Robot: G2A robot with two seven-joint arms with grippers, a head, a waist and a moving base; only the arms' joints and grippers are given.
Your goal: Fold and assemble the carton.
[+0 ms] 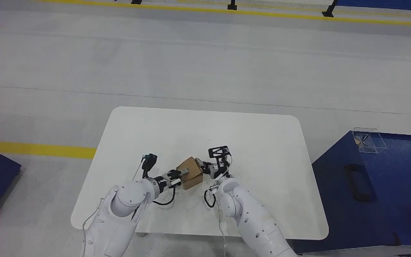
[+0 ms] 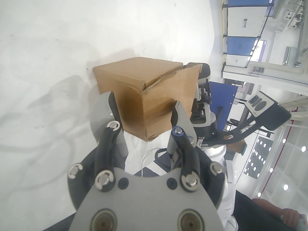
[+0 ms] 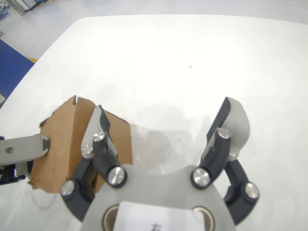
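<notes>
Over the table (image 1: 257, 135), my left gripper (image 2: 144, 102) clasps the mostly boxed carton (image 2: 154, 82), one flap seemingly unclosed, my right gripper (image 3: 163, 105) released beside it.

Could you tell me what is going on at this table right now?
The robot is working on a brown carton at the white table. Its left tool is clamped across one corner of the carton, which already looks box-shaped. The right tool is open close beside the carton, gripping nothing.
</notes>
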